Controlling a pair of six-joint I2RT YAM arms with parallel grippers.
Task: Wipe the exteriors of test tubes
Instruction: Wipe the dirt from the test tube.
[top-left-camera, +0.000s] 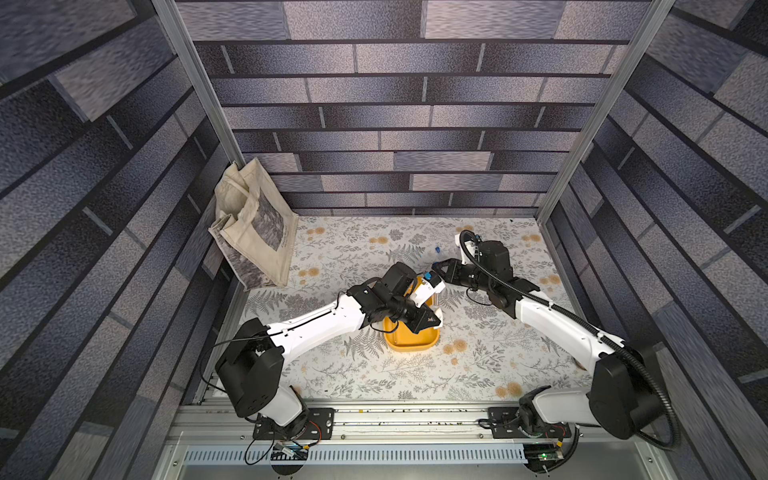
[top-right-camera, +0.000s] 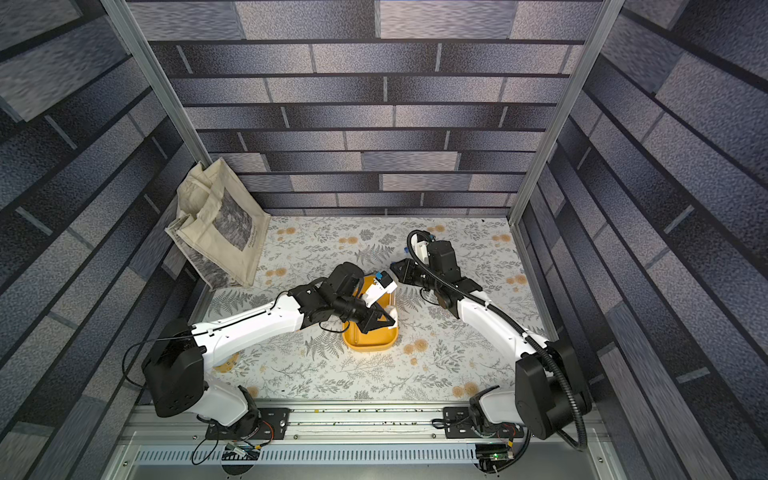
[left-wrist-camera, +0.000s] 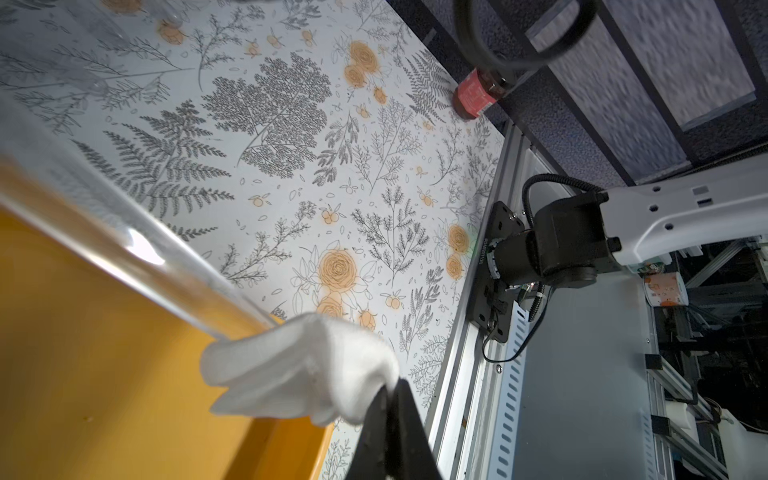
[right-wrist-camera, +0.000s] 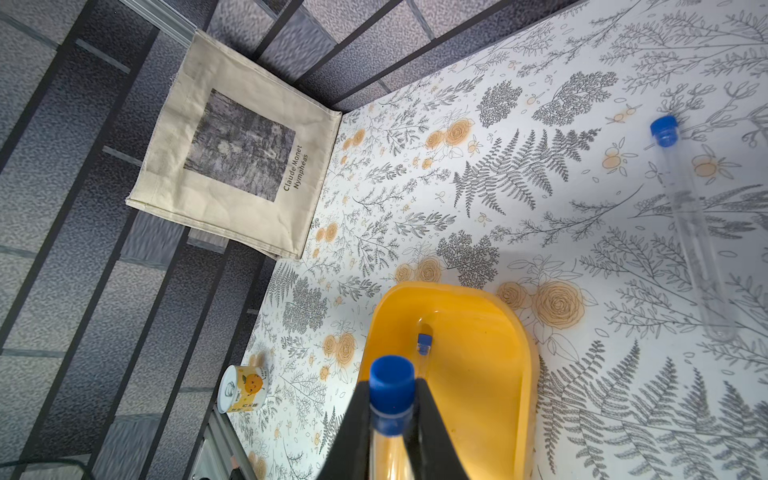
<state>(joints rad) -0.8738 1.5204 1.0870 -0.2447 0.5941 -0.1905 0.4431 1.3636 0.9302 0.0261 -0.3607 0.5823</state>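
Observation:
My right gripper (right-wrist-camera: 390, 401) is shut on a clear test tube (right-wrist-camera: 392, 380), just below its blue cap, above the yellow tray (right-wrist-camera: 478, 374). The tube's far end (left-wrist-camera: 124, 232) runs into a folded white cloth (left-wrist-camera: 303, 370) that wraps its tip. On that cloth my left gripper (left-wrist-camera: 390, 392) is shut. In a top view the right gripper (top-left-camera: 435, 266) and the left gripper (top-left-camera: 436, 319) face each other over the tray (top-left-camera: 411, 338). A second tube (right-wrist-camera: 424, 345) lies in the tray. A third (right-wrist-camera: 690, 224) lies on the table beyond it.
A cream tote bag (top-left-camera: 253, 232) leans in the far left corner. A small orange-printed can (right-wrist-camera: 243, 388) stands by the left wall. A red-labelled bottle (left-wrist-camera: 473, 93) stands at the table's right edge near the right arm's base (left-wrist-camera: 552, 249).

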